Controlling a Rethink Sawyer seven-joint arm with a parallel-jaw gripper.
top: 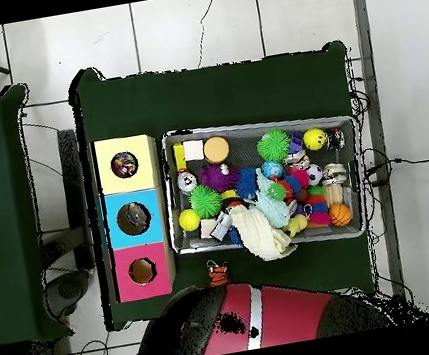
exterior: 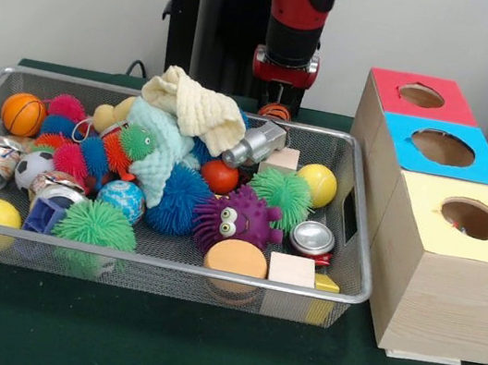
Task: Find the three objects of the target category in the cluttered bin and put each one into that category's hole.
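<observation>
The wire mesh bin [exterior: 164, 266] lies on the green table, full of mixed toys; in the overhead view its rim [top: 361, 173] shows at the right. My gripper [exterior: 277, 106] hangs just behind the bin's far rim, beyond its right half. It is shut on a small orange toy with black tiger stripes [exterior: 276, 111]. In the overhead view that toy [top: 218, 275] with its white string loop sits just outside the bin's robot-side edge. I cannot tell which other toys in the bin are of the same kind.
Three wooden boxes with round holes stand beside the bin: red top [exterior: 421, 96], blue top [exterior: 444, 148], yellow top [exterior: 470, 219]. The bin holds a cream cloth [exterior: 196, 106], a purple spiky monster [exterior: 236, 220], green spiky balls [exterior: 280, 193], an orange basketball [exterior: 23, 113], cans and wooden blocks.
</observation>
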